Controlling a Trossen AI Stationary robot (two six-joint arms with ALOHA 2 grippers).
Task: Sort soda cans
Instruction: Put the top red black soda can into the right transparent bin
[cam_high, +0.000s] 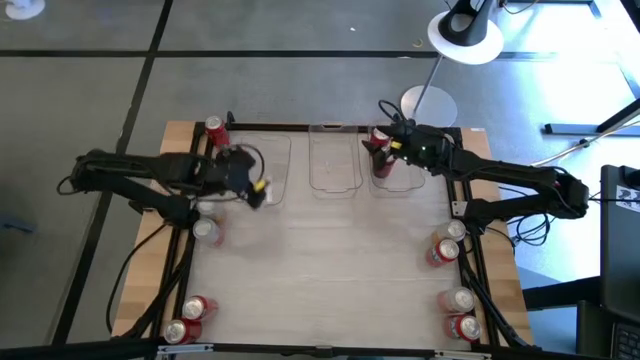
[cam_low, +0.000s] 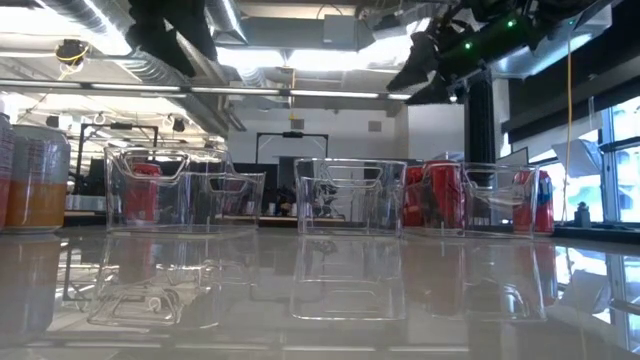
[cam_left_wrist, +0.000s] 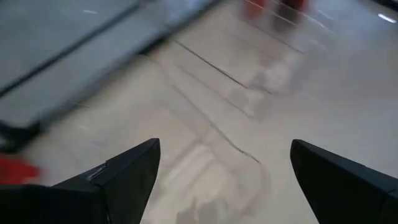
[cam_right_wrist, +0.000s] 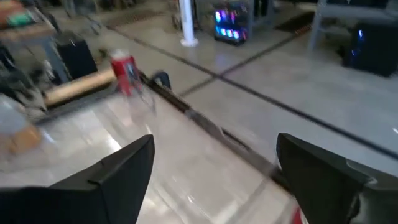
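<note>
Three clear bins stand along the table's far edge: left (cam_high: 265, 165), middle (cam_high: 335, 160), right (cam_high: 400, 172). Red soda cans (cam_low: 440, 195) stand upright in the right bin. One red can (cam_high: 215, 130) stands at the far left corner, by the left bin. More cans stand on the table at the left (cam_high: 207, 231), near left (cam_high: 188, 320), right (cam_high: 447, 248) and near right (cam_high: 461, 313). My left gripper (cam_left_wrist: 224, 180) hangs open over the left bin's near part, nothing between its fingers. My right gripper (cam_right_wrist: 214, 180) is open and empty above the right bin (cam_high: 378, 150).
Black frame rails (cam_high: 185, 270) run along the table's left and right sides beside the standing cans. The middle of the table (cam_high: 330, 270) between the two can groups is bare. A white lamp base (cam_high: 465, 35) stands on the floor beyond the far edge.
</note>
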